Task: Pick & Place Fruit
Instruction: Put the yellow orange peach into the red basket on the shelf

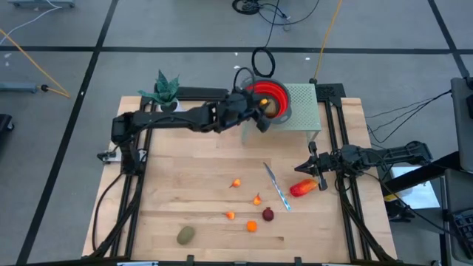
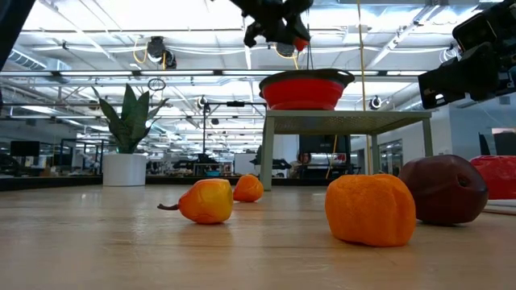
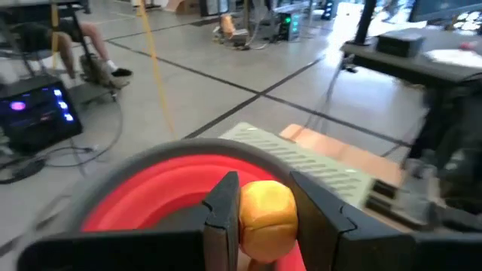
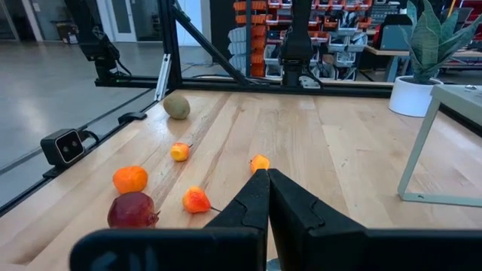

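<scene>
Wooden tabletop [image 1: 199,185] fills the centre of the high view, w/ grey floor all round and a potted plant [image 1: 165,90] at the table's upper-left corner.

Left gripper [image 3: 260,218] sits at upper centre of the high view, over the red bowl [image 1: 275,94], which stands on a small grey-green stand [image 1: 301,109]. Its fingers are clamped on one yellow-orange fruit [image 3: 265,213], held just above the bowl interior (release appears imminent, but not yet done). Right gripper [image 4: 267,197] waits at the table's right edge, fingers fully closed, holding nothing.

Progress, est.: early to mid. Whether the bowl already holds fruit cannot be told.

Remaining on the table, lower centre of the high view:
- olive-brown oval [image 1: 185,235], lower left
- dark red ball [image 1: 267,214]
- orange ball [image 1: 252,226]
- three tiny orange pieces [image 1: 236,183], scattered nearby
- elongated red-orange piece [image 1: 303,188], just beside the right gripper

Obstructions: slim knife [image 1: 276,186] lies between the small fruit and the red-orange piece; approach w/ care to avoid nudging it. Stand legs limit low access near the bowl.
</scene>
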`<action>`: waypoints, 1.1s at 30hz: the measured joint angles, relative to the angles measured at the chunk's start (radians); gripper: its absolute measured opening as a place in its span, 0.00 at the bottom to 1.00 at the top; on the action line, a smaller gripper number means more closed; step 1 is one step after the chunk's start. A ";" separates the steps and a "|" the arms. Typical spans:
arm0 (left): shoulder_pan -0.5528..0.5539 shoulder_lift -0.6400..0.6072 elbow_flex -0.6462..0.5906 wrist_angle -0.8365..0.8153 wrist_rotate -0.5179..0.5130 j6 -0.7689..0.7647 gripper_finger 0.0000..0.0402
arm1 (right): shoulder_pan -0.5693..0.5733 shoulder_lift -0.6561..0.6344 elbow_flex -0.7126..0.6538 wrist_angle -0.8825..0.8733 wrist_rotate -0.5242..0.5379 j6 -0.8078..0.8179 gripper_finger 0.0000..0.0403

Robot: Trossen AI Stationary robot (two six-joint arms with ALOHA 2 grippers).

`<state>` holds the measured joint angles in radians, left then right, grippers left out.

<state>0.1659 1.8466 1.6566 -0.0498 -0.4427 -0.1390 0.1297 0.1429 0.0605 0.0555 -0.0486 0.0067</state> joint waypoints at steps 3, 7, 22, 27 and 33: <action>0.040 0.017 0.006 0.011 0.033 0.007 0.22 | 0.000 0.000 0.000 0.000 0.000 0.000 0.00; 0.091 0.030 0.006 0.026 0.097 0.003 0.22 | 0.000 0.000 0.000 0.000 0.000 0.000 0.00; 0.149 0.084 0.006 0.019 0.176 0.037 0.22 | 0.000 0.000 0.000 -0.003 0.003 0.000 0.00; 0.149 0.089 0.006 -0.002 0.174 0.047 0.22 | 0.000 0.000 0.000 -0.004 0.003 0.000 0.00; 0.149 0.093 0.006 -0.013 0.172 0.058 0.22 | 0.000 0.000 0.000 -0.004 0.003 0.000 0.00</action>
<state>0.3149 1.9400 1.6623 -0.0624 -0.2703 -0.0807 0.1297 0.1429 0.0605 0.0513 -0.0454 0.0067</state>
